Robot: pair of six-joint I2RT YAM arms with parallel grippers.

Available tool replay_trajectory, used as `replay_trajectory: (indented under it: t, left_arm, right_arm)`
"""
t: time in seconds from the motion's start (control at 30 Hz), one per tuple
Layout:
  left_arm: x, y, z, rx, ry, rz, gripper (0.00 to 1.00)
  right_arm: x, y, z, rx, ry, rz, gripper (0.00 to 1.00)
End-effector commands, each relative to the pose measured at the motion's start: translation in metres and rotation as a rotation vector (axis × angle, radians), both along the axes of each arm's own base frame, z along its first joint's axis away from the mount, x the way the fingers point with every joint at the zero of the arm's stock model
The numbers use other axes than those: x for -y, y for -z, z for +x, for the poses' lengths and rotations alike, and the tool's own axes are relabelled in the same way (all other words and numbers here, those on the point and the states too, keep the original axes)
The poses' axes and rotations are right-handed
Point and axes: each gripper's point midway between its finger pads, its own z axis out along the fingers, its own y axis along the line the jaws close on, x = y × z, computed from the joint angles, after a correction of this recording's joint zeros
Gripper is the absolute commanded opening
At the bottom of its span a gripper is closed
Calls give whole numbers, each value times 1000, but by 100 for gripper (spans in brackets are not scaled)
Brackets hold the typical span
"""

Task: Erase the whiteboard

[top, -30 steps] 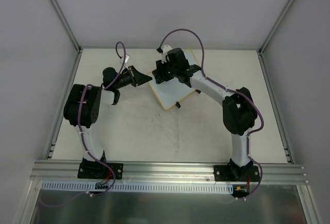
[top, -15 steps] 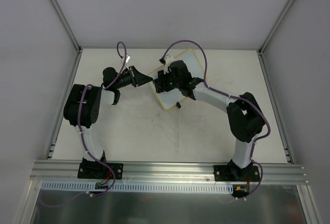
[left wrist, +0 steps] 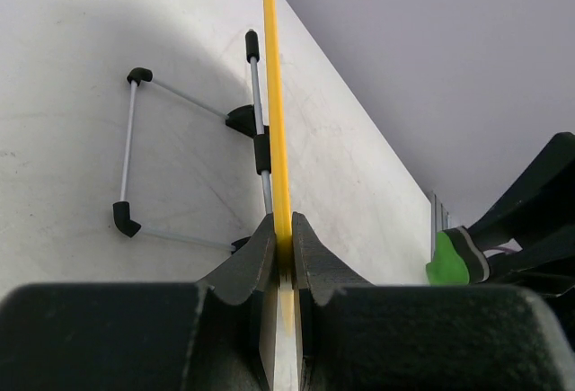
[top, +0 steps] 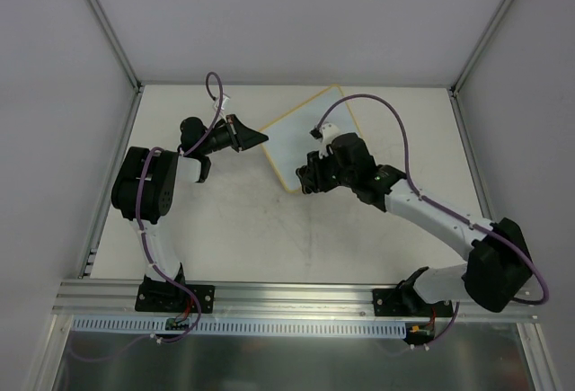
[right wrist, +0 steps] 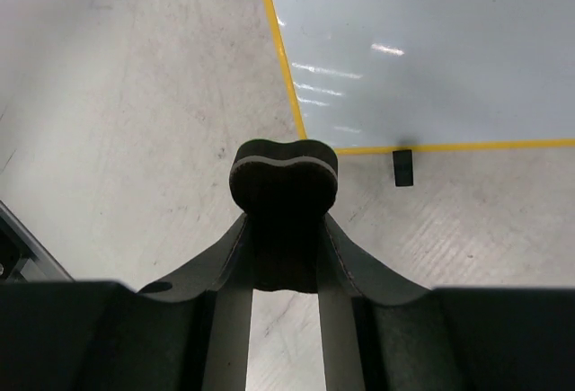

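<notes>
Whiteboard (top: 308, 136) looks blank and glossy (yellow frame).

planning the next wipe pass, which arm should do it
Right. The right gripper holds the eraser just off a corner of the whiteboard; the left gripper is clamped on its yellow edge.

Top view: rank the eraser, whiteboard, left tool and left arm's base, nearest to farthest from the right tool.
1. The eraser, gripped in the right tool itself.
2. The whiteboard, its near corner just beside that tool.
3. The left tool, clamped on the board's left edge.
4. The left arm's base, near-left, farthest.
</notes>
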Motion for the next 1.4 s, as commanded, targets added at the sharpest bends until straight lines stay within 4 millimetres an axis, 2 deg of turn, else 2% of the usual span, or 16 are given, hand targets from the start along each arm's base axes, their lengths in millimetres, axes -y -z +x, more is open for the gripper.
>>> replay_trajectory:
  t: [0.0, 0.17, 0.27, 0.43, 0.6, 0.73, 0.83, 0.97, 1.03, 1.07, 1.13, 1.23, 1.37]
  left_arm:
    - [15, -26, -20, 163, 125, 13, 0]
    - [15, -28, -19, 161, 122, 10, 0]
    - [16, -27, -19, 154, 121, 9, 0]
    - [16, -28, -18, 157, 121, 10, 0]
    - [16, -28, -17, 155, 117, 14, 0]
    - [16, -28, -16, 152, 116, 13, 0]
    - [16, -27, -16, 153, 117, 13, 0]
    - [16, -27, -15, 149, 118, 12, 0]
    - [16, -27, -14, 149, 116, 13, 0]
    - [16, -26, -15, 145, 118, 13, 1]
    - [16, -27, -14, 146, 115, 13, 3]
    - [16, -26, -14, 141, 112, 13, 18]
    - [16, -26, -14, 142, 107, 14, 23]
  right_arm:
    - [38, 27, -26, -92, 71, -114, 0]
    - [79, 55, -45, -162, 185, -243, 0]
    - [90, 67, -58, -234, 196, -304, 0]
    - [98, 86, -74, -316, 194, -354, 0]
    - [107, 96, -78, -337, 208, -399, 2]
    - [111, 112, -83, -379, 221, -447, 2]
    - [117, 119, -81, -375, 249, -487, 3]
    - [121, 122, -79, -364, 262, -514, 16]
    - [121, 122, -79, -360, 264, -518, 25]
    - [123, 123, -79, -356, 267, -525, 33]
    - [122, 121, -78, -348, 270, -520, 41]
    - [124, 119, -77, -335, 275, -519, 50]
    - [124, 121, -78, -331, 274, -520, 56]
